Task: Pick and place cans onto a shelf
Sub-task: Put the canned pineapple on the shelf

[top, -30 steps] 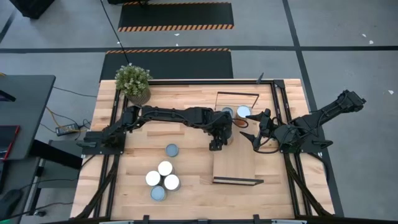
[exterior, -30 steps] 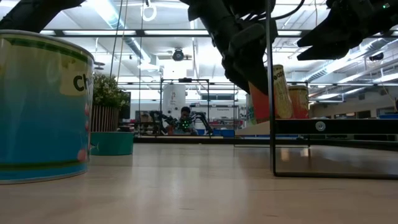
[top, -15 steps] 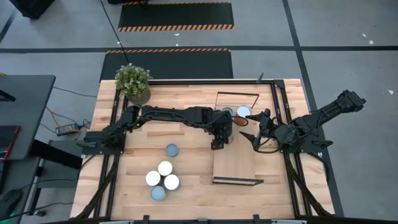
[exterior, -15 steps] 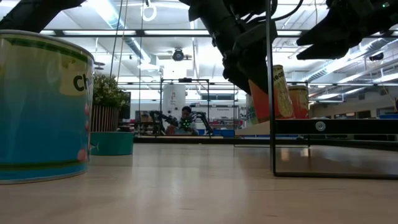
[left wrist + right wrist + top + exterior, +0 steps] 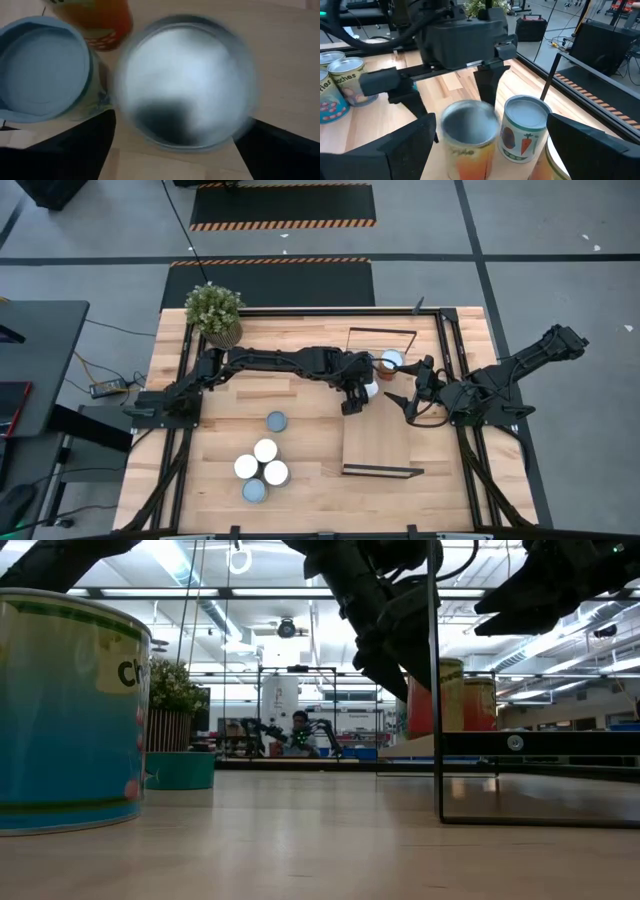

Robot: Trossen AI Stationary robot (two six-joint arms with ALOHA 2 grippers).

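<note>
Three cans (image 5: 385, 361) stand at the shelf's (image 5: 378, 442) far end; the left pincer (image 5: 362, 389) straddles the newest (image 5: 469, 129), released, apparently having set it upright. The right pincer (image 5: 406, 397) waits nearby, open.

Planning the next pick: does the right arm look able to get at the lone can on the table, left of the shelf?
Probably not directly. The lone can sits beyond the shelf, and the left gripper hangs between it and the right gripper.
</note>
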